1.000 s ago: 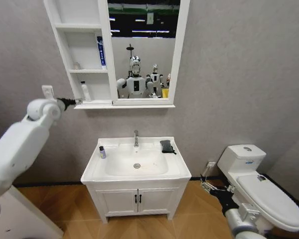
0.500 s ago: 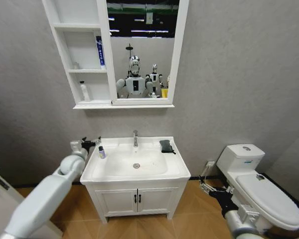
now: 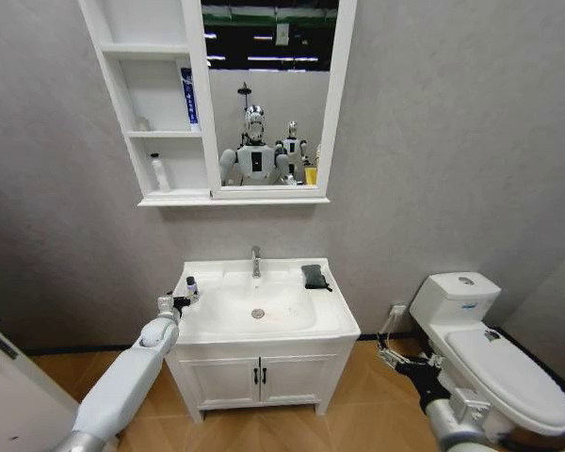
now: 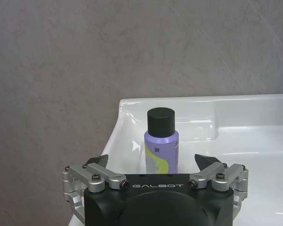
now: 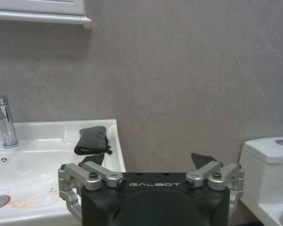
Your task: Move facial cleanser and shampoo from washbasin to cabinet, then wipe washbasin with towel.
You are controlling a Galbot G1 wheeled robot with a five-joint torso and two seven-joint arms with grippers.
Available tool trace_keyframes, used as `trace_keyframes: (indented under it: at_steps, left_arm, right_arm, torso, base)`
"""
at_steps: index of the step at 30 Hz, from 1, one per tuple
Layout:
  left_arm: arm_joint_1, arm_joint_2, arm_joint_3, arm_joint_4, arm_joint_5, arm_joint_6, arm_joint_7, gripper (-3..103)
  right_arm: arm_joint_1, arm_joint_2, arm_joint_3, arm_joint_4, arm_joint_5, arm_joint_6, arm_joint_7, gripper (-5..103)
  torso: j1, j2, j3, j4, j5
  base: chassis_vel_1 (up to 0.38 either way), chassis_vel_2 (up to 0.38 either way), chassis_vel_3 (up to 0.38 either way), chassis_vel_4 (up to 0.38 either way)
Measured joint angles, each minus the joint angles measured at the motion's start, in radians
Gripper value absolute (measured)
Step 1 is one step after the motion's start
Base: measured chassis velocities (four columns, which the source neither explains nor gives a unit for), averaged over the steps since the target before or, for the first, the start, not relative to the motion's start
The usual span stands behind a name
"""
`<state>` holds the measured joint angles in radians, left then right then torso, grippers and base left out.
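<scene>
On the left, the left gripper is reaching at the washbasin's left rim, its fingers spread apart and holding nothing. The left wrist view is showing what the head view leaves tiny: a small purple bottle with a black cap is standing upright on the basin's left ledge, just beyond the open fingers and centred between them, not touched. Up on the wall, the cabinet is holding a blue tube on its middle shelf and a white bottle on its lowest one. Past the tap, the towel is lying folded on the basin's back right corner; the right wrist view is showing it beside the rim. The right gripper is hanging low near the toilet, jaws apart and empty.
</scene>
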<state>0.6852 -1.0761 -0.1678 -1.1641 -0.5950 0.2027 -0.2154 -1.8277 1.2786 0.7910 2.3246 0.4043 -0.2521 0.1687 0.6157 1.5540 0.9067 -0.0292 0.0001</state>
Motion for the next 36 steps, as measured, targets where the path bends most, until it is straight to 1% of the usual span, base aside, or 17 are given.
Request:
trace_keyframes:
  at_steps: [1, 4, 7, 14, 18, 19, 21, 22, 24, 25, 28, 30, 31, 33, 34, 35, 36]
  left_arm:
    - [0.0, 0.0, 0.0, 0.0, 0.0, 0.0, 0.0, 100]
    - [-0.045, -0.029, 0.007, 0.059, 0.021, -0.005, 0.02, 100]
    - [-0.073, -0.041, 0.009, 0.099, 0.032, -0.01, 0.033, 100]
    - [-0.105, -0.053, 0.003, 0.169, 0.045, -0.02, 0.069, 100]
    - [-0.117, -0.06, 0.003, 0.188, 0.047, -0.023, 0.084, 101]
    - [-0.121, -0.064, 0.003, 0.194, 0.049, -0.023, 0.087, 98]
    - [-0.127, -0.07, 0.003, 0.202, 0.054, -0.024, 0.089, 98]
    - [-0.129, -0.074, 0.004, 0.206, 0.056, -0.024, 0.089, 88]
    - [-0.13, -0.079, 0.004, 0.213, 0.06, -0.025, 0.089, 77]
    - [-0.13, -0.079, 0.004, 0.213, 0.06, -0.025, 0.089, 77]
    - [-0.13, -0.079, 0.004, 0.217, 0.076, -0.036, 0.101, 60]
    - [-0.13, -0.078, 0.002, 0.217, 0.082, -0.04, 0.108, 60]
    - [-0.129, -0.075, -0.001, 0.212, 0.084, -0.04, 0.111, 49]
    - [-0.127, -0.071, -0.003, 0.202, 0.084, -0.04, 0.111, 49]
    - [-0.121, -0.062, -0.003, 0.184, 0.081, -0.04, 0.11, 43]
    - [-0.121, -0.062, -0.003, 0.184, 0.081, -0.04, 0.11, 43]
    - [-0.111, -0.046, -0.003, 0.152, 0.074, -0.032, 0.11, 43]
  right_arm:
    - [0.0, 0.0, 0.0, 0.0, 0.0, 0.0, 0.0, 100]
    - [-0.001, 0.007, 0.001, -0.004, 0.0, 0.0, 0.001, 100]
    - [0.0, 0.014, 0.001, -0.008, -0.003, 0.001, 0.003, 100]
    - [-0.009, 0.034, 0.0, -0.013, -0.011, 0.028, 0.006, 100]
    - [-0.01, 0.035, 0.0, -0.013, -0.017, 0.03, 0.006, 100]
    - [-0.01, 0.036, 0.0, -0.012, -0.021, 0.03, 0.007, 100]
    - [-0.007, 0.036, -0.002, -0.011, -0.022, 0.028, 0.01, 100]
    - [-0.005, 0.037, -0.003, -0.009, -0.022, 0.026, 0.011, 100]
    - [-0.004, 0.04, -0.004, -0.005, -0.021, 0.025, 0.013, 100]
    - [-0.004, 0.04, -0.004, -0.005, -0.021, 0.025, 0.013, 100]
    - [-0.008, 0.044, -0.001, -0.004, -0.021, 0.033, 0.011, 100]
    - [-0.009, 0.045, 0.001, -0.003, -0.022, 0.038, 0.009, 100]
    - [-0.009, 0.045, 0.002, -0.001, -0.022, 0.041, 0.007, 100]
    - [-0.008, 0.044, 0.002, 0.0, -0.021, 0.041, 0.007, 100]
    - [-0.005, 0.042, 0.002, 0.001, -0.02, 0.041, 0.007, 100]
    - [-0.005, 0.042, 0.002, 0.001, -0.02, 0.041, 0.007, 100]
    - [-0.001, 0.04, 0.001, 0.002, -0.02, 0.041, 0.009, 100]
  torso:
    - [0.0, 0.0, 0.0, 0.0, 0.0]
    - [0.0, 0.0, 0.0, 0.0, -0.0001]
    - [0.0, 0.0, 0.0, 0.0, 0.0]
    - [0.0, 0.0, 0.0, 0.0003, -0.0001]
    - [0.0, 0.0, 0.0, 0.0002, -0.0001]
    - [0.0, 0.0, 0.0, 0.0002, -0.0001]
    - [0.0, 0.0, 0.0, 0.0001, -0.0001]
    - [0.0, 0.0, 0.0, 0.0001, -0.0001]
    - [0.0, 0.0, 0.0, 0.0001, -0.0001]
    - [0.0, 0.0, 0.0, 0.0001, -0.0001]
    - [0.0, 0.0, 0.0, 0.0002, -0.0001]
    - [0.0, 0.0, 0.0, 0.0001, -0.0002]
    - [0.0, 0.0, 0.0, 0.0, -0.0001]
    - [0.0, 0.0, 0.0, 0.0, -0.0001]
    - [0.0, 0.0, 0.0, 0.0, -0.0002]
    - [0.0, 0.0, 0.0, 0.0, -0.0002]
    - [0.0, 0.0, 0.0, 0.0, -0.0002]
  base:
    - [0.0, 0.0, 0.0, 0.0]
    - [0.0, 0.0, 0.0, 0.0]
    - [0.0, 0.0, 0.0, 0.0]
    - [0.0, 0.0, 0.0, 0.0]
    - [0.0, 0.0, 0.0, 0.0]
    - [0.0, 0.0, 0.0, 0.0]
    - [0.0, 0.0, 0.0, 0.0]
    - [0.0, 0.0, 0.0, 0.0]
    - [0.0, 0.0, 0.0, 0.0]
    - [0.0, 0.0, 0.0, 0.0]
    - [0.0, 0.0, 0.0, 0.0]
    - [0.0, 0.0, 0.0, 0.0]
    - [0.0, 0.0, 0.0, 0.0]
    - [0.0, 0.0, 0.0, 0.0]
    - [0.0, 0.0, 0.0, 0.0]
    - [0.0, 0.0, 0.0, 0.0]
    - [0.0, 0.0, 0.0, 0.0]
